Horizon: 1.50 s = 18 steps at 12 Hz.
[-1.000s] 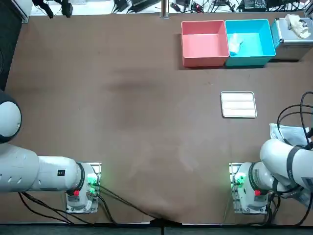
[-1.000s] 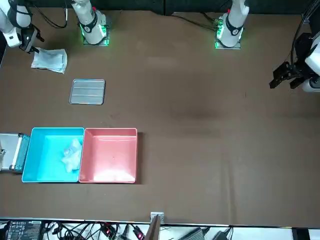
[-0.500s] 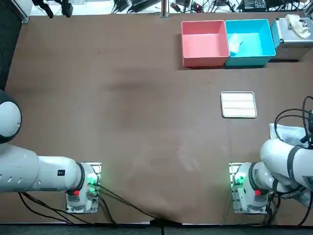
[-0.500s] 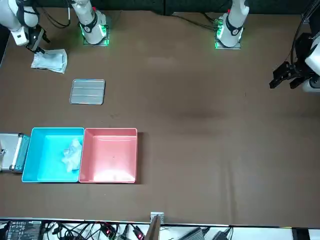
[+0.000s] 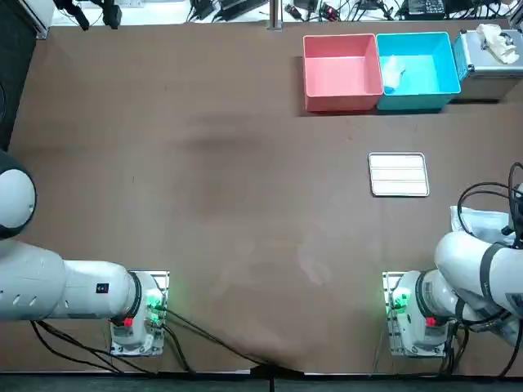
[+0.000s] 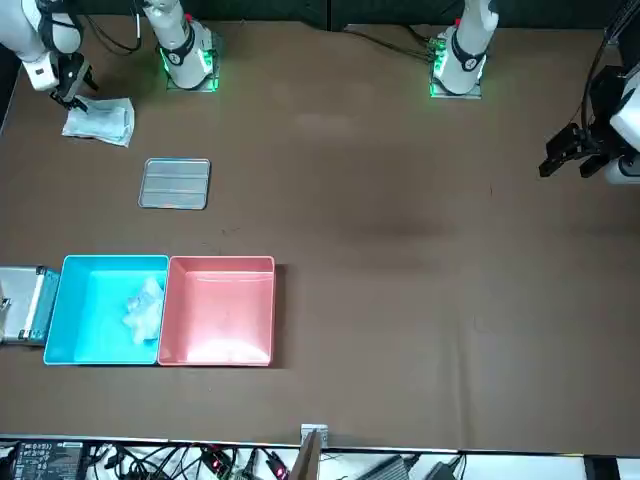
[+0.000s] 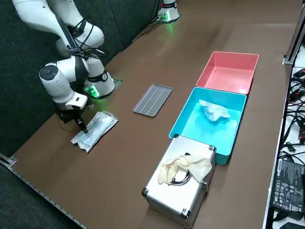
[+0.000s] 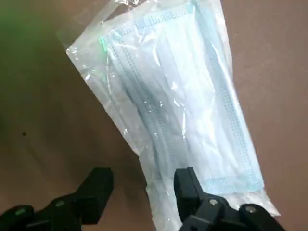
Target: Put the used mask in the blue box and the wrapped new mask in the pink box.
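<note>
Half of the job looked done: the used mask (image 7: 214, 110) lay in the blue box (image 7: 185, 120), but the pink box (image 7: 228, 76) was empty. The wrapped new mask (image 8: 187, 110) lay flat on the table (image 7: 143, 157) near the right arm's base. The wrist camera showed the right gripper (image 8: 142, 182) over the wrapper's edge with its jaws apart and holding nothing, while the overhead camera did not show its fingers at all.

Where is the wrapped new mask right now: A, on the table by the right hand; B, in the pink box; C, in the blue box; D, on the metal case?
A: the wrapped new mask lies on the table, the open right hand straddling its edge.
</note>
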Motion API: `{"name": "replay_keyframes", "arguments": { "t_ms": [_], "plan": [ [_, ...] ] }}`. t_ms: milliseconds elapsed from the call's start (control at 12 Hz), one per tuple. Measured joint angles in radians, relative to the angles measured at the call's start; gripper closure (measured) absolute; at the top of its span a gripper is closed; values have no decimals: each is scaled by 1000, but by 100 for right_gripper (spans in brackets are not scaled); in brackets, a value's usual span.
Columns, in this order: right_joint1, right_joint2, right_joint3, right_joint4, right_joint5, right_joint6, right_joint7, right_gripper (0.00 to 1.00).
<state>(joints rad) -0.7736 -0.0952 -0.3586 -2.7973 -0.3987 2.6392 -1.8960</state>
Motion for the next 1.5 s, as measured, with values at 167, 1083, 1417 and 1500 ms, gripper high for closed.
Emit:
{"name": "replay_keyframes", "arguments": {
  "t_ms": [167, 1083, 1417, 1500],
  "plan": [
    [0, 12, 0, -8, 0, 28, -2, 21],
    [3, 98, 0, -27, -3, 186, -10, 35],
    [6, 98, 0, -26, -3, 195, -13, 76],
    [7, 98, 0, -26, -3, 196, -14, 89]
  ]
}}
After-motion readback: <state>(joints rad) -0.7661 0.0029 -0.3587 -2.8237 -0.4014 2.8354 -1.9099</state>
